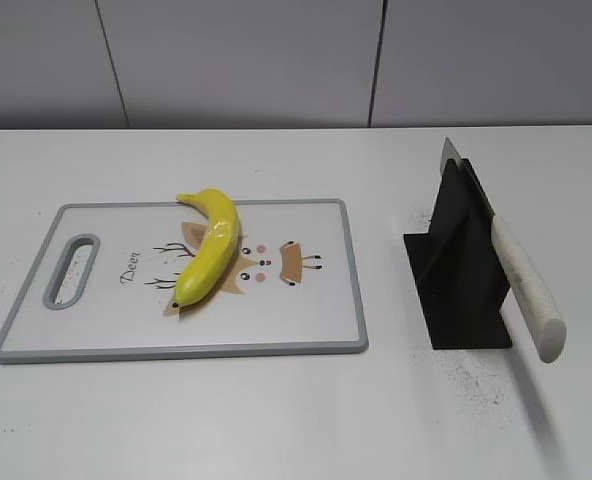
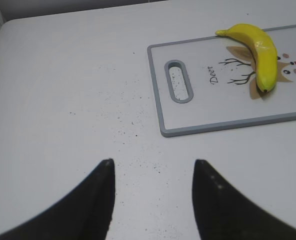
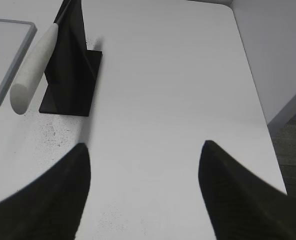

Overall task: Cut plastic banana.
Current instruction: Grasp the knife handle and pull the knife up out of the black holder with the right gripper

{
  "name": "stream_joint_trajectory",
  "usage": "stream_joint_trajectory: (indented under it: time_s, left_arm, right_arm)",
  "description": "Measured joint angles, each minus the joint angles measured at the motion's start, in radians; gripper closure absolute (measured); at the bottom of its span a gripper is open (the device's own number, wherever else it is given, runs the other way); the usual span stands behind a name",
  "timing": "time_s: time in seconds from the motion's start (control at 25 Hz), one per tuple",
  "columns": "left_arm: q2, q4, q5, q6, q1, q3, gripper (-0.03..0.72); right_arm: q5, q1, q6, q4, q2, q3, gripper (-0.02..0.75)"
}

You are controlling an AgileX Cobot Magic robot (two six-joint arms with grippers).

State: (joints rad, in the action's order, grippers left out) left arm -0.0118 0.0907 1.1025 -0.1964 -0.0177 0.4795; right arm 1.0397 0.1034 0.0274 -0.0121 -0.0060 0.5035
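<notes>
The plastic banana [image 1: 211,246] is glossy yellow and whole. It lies on a white cutting board [image 1: 306,320] with a grey rim and a deer drawing, left of centre. It also shows in the left wrist view [image 2: 260,52], far ahead and right of my left gripper [image 2: 153,162], which is open and empty over bare table. A knife with a white handle [image 1: 524,285] rests in a black stand [image 1: 456,270] on the right. My right gripper [image 3: 144,145] is open and empty, with the knife handle [image 3: 34,65] ahead to its left. Neither gripper shows in the exterior view.
The white table [image 1: 276,420] has dark specks near the stand and left of the board. Its right edge [image 3: 258,100] is close to my right gripper, with a drop to the floor beyond. A grey wall stands behind the table.
</notes>
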Motion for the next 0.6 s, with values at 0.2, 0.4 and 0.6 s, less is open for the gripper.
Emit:
stream_joint_trajectory:
  time_s: [0.2, 0.4, 0.6]
  left_arm:
    - [0.0, 0.0, 0.0, 0.0, 0.0, 0.0, 0.21]
    - [0.0, 0.0, 0.0, 0.0, 0.0, 0.0, 0.21]
    - [0.0, 0.0, 0.0, 0.0, 0.0, 0.0, 0.21]
  right_arm:
    - [0.0, 0.0, 0.0, 0.0, 0.0, 0.0, 0.225]
    - [0.001, 0.0, 0.0, 0.0, 0.0, 0.0, 0.225]
    - [0.001, 0.0, 0.0, 0.0, 0.0, 0.0, 0.225]
